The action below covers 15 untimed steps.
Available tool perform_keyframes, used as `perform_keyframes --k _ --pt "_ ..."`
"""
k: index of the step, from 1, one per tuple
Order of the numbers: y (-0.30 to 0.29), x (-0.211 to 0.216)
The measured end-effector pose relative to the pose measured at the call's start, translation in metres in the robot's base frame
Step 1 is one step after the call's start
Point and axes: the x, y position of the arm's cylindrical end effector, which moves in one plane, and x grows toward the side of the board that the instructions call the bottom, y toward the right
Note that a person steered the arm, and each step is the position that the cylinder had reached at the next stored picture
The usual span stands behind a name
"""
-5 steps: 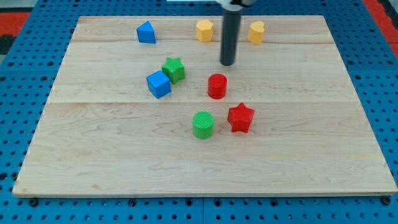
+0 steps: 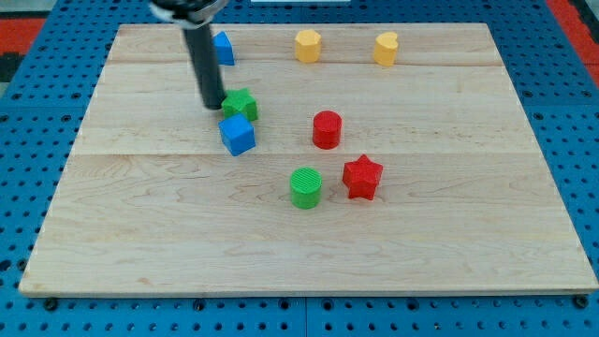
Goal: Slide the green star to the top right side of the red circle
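No claw, just my tip (image 2: 212, 103), touching green star (image 2: 241, 104) on its right; blue cube (image 2: 238, 135) just below-right; red circle (image 2: 327, 129) well right.

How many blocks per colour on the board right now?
Blue: 2 — blue cube, blue block partly behind the rod
Yellow: 2 —
Green: 2 — green star, green cylinder
Red: 2 — red circle, red star
Total: 8
My tip sits just left of the green star.
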Motion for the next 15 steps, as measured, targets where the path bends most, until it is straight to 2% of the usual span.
perform_keyframes --k 1,2,3,4,5,6,7,9,10,11,12,13,14,15 --pt "0.046 -0.003" --pt "-0.028 0.012" --pt "0.032 0.029" --pt "0.075 0.002" --pt "0.043 0.013" --pt "0.048 0.054" --pt "0.083 0.059" --pt "0.093 0.042" --pt "0.121 0.036" --pt "0.097 0.025" --pt "0.092 -0.006" --pt "0.1 -0.007" --pt "0.144 -0.024" --pt "0.131 0.006"
